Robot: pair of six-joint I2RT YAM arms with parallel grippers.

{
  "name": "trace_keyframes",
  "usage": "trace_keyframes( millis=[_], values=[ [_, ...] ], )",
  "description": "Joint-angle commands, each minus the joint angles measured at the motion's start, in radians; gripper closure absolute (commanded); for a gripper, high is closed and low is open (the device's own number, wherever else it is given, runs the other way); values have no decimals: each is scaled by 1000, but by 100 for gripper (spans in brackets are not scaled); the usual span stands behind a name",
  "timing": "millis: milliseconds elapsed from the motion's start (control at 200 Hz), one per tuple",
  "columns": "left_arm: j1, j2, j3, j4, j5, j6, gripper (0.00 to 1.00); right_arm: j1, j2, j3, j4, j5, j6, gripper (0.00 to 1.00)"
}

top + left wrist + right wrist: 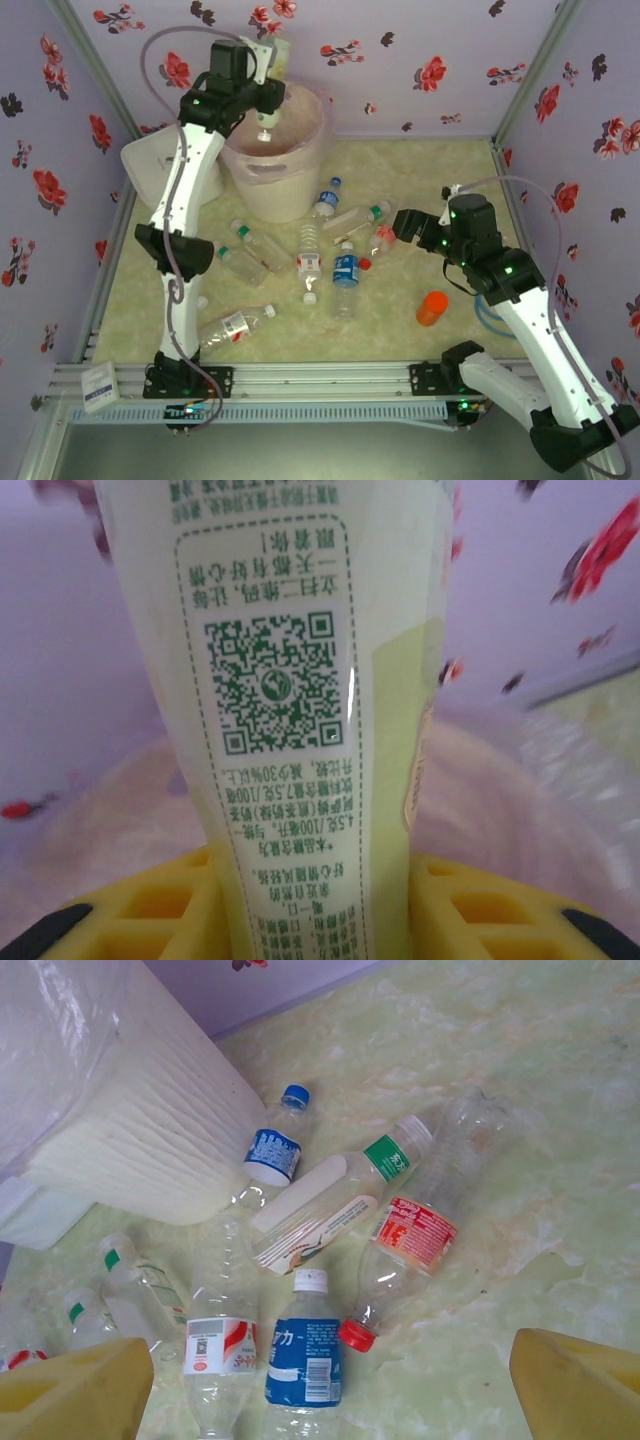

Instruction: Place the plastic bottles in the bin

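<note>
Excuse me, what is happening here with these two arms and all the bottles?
The left gripper is shut on a bottle with a pale green label and holds it above the bin, not yet released. The right gripper is open and empty, and hovers over a cluster of bottles lying on the table beside the bin. Several bottles lie there, so much of the job remains.

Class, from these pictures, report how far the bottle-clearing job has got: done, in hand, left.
Done: unclear, since the contents of the bin can't be made out. In hand: the left hand grips a green-labelled bottle above the bin. Left: about eight bottles lie on the table, with the right hand open over them.
</note>
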Motion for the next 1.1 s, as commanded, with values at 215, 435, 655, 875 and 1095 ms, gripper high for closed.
trace_keyframes(
  millis=[215, 435, 655, 875, 1095],
  values=[
    [34, 102, -97, -195, 143, 65, 100, -9, 32, -67, -8, 27, -12, 1],
    [36, 130, -189, -209, 193, 86, 100, -9, 81, -128, 34, -6, 75, 1],
    [30, 82, -247, -158, 197, 107, 17, -18, 103, -168, 36, -8, 152, 1],
    [28, 63, -212, -181, 183, 132, 0, -21, 104, -199, 50, -29, 197, 0],
    [28, -22, -179, -192, 152, 136, 0, -22, 142, -188, 21, -20, 216, 0]
  ],
)
